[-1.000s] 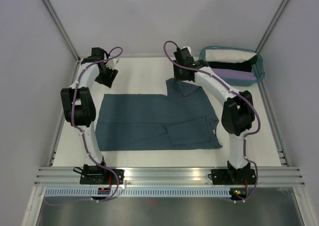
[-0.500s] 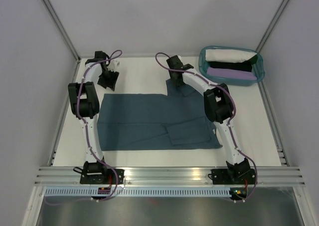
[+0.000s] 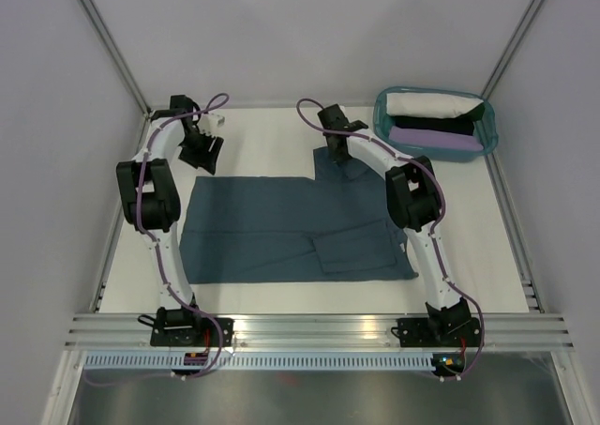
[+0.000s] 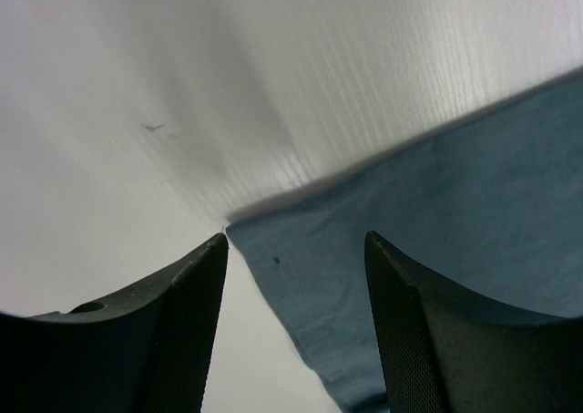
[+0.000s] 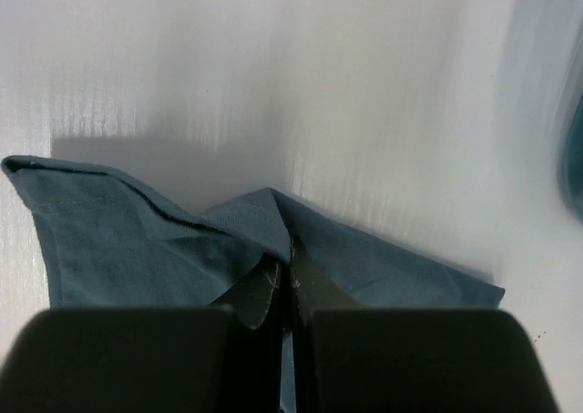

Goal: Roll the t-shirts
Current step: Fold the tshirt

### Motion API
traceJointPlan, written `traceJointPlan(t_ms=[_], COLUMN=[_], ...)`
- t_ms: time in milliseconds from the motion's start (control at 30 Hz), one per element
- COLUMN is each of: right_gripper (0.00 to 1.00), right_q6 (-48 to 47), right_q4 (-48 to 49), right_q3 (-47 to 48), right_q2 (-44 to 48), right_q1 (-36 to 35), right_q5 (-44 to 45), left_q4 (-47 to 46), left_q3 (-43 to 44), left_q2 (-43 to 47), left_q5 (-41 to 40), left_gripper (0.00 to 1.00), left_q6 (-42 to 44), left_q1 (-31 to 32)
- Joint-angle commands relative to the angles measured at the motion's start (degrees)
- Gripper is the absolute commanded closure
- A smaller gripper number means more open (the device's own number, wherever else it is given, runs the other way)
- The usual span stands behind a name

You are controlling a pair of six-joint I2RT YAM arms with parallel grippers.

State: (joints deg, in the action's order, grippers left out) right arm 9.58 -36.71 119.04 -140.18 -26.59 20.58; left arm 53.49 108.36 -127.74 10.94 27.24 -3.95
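A slate-blue t-shirt (image 3: 281, 228) lies spread flat on the white table, with a sleeve flap reaching toward the far middle. My right gripper (image 3: 337, 155) is at that far flap. In the right wrist view it (image 5: 291, 249) is shut on a pinched ridge of the blue fabric (image 5: 118, 240). My left gripper (image 3: 202, 158) hovers at the shirt's far left corner. There it (image 4: 295, 240) stands open with the corner of the shirt (image 4: 437, 212) showing between its fingers, and it holds nothing. White (image 3: 427, 103), black (image 3: 436, 123) and lilac (image 3: 436, 140) t-shirts lie in the basket.
A teal translucent basket (image 3: 379, 115) sits at the far right corner of the table. Grey walls close in the left, right and back. An aluminium rail (image 3: 309, 329) carries both arm bases along the near edge.
The right arm reached down to the shirt's far flap and its jaws closed on the fabric. The left gripper shifted slightly at the far left corner and stayed open.
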Motion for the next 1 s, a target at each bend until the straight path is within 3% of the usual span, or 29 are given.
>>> traceJointPlan(t_ms=[0, 133, 367, 467, 500, 667, 800, 967], right_gripper=[0.98, 1.0, 1.0, 1.0, 1.0, 1.0, 1.0, 1.0], right_q6=[-0.2, -1.1, -1.1, -1.2, -1.4, -2.6, -2.4, -3.0], right_q4=[1.2, 1.4, 0.8, 1.6, 2.1, 3.0, 2.4, 1.5], right_q3=[-1.4, -1.3, -3.2, -5.7, -6.3, -8.0, -8.2, -10.4], right_q2=[5.3, 6.4, 8.3, 9.9, 10.7, 11.6, 13.1, 15.7], right_q1=[0.0, 0.0, -0.1, 0.0, -0.1, 0.0, 0.0, 0.0], right_q5=[-1.3, -2.1, -1.9, -1.9, -1.9, -1.6, -0.2, 3.1], left_q4=[0.5, 0.6, 1.6, 3.0, 2.9, 3.1, 3.4, 2.8], left_q3=[-3.7, -5.6, 1.8, 1.2, 0.2, -3.8, -3.2, -2.0], left_q2=[5.5, 3.7, -4.7, -4.7, -4.4, -3.6, -1.5, 3.1], left_q5=[0.9, -0.4, -4.6, -0.2, 1.5, 1.7, 2.3, 6.7], left_gripper=[0.32, 0.31, 0.31, 0.39, 0.46, 0.65, 0.97, 0.98], left_q6=[6.8, 8.4, 3.4, 4.9, 5.4, 7.1, 6.7, 7.8], left_q1=[-0.9, -1.2, -2.6, -2.3, -2.3, -2.5, -2.6, -2.4])
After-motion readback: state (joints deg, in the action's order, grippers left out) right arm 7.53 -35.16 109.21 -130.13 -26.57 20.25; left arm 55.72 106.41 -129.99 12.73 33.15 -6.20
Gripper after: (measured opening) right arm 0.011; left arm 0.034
